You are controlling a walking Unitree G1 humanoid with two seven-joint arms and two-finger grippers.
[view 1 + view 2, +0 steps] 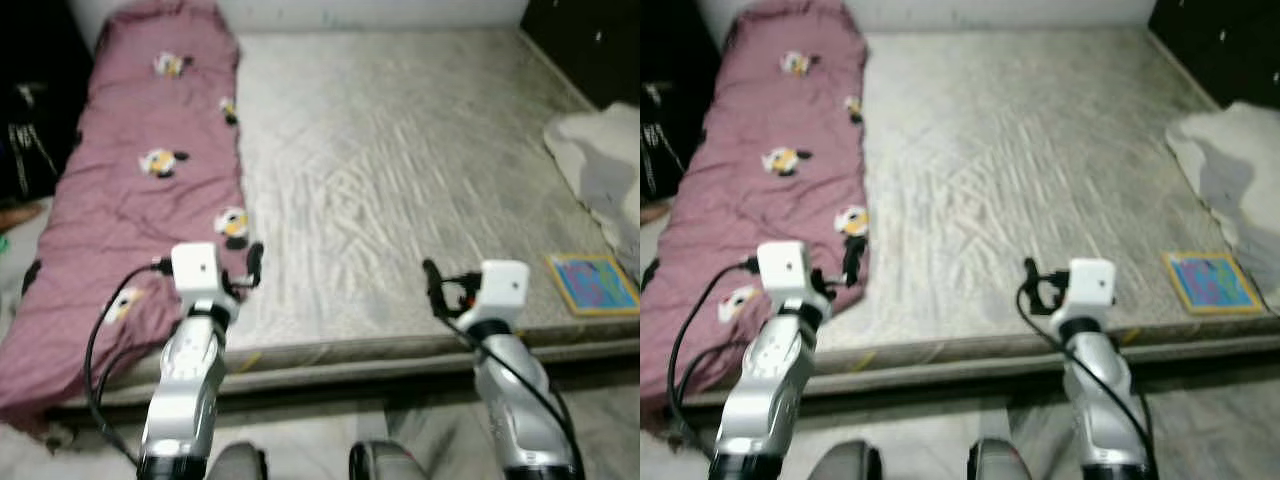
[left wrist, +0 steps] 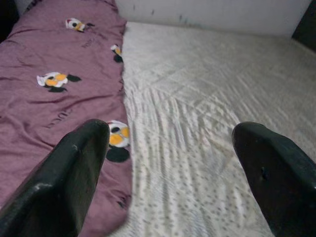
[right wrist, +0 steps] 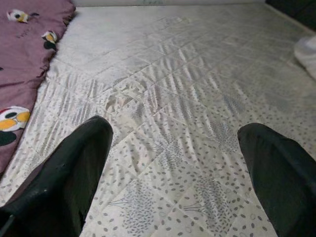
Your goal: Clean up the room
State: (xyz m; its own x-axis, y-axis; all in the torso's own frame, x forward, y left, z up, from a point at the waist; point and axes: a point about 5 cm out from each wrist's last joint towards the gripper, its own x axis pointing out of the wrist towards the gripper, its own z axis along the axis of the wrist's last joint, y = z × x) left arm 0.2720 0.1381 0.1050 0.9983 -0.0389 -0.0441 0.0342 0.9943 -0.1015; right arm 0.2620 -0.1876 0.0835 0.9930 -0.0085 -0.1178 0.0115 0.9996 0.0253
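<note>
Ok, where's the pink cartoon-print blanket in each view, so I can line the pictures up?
Left eye view: the pink blanket lies along the left side of the mattress, far end to near edge.
Right eye view: the same, along the left side.
Left wrist view: a broad area beside the bare mattress.
Right wrist view: a strip at the frame's edge.
Shared landmark: the cartoon patch on the blanket's mattress-side edge.

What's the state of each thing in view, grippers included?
Left gripper: open, empty, raised over the mattress's near edge beside the blanket.
Right gripper: open, empty, over bare mattress.
Pink blanket: spread lengthwise along the mattress's left side, rumpled, near end draping over the edge.
Mattress: uncovered, quilted top wrinkled.
Book: lying flat, closed, at the near right corner.
White cloth: bunched at the right edge.
</note>
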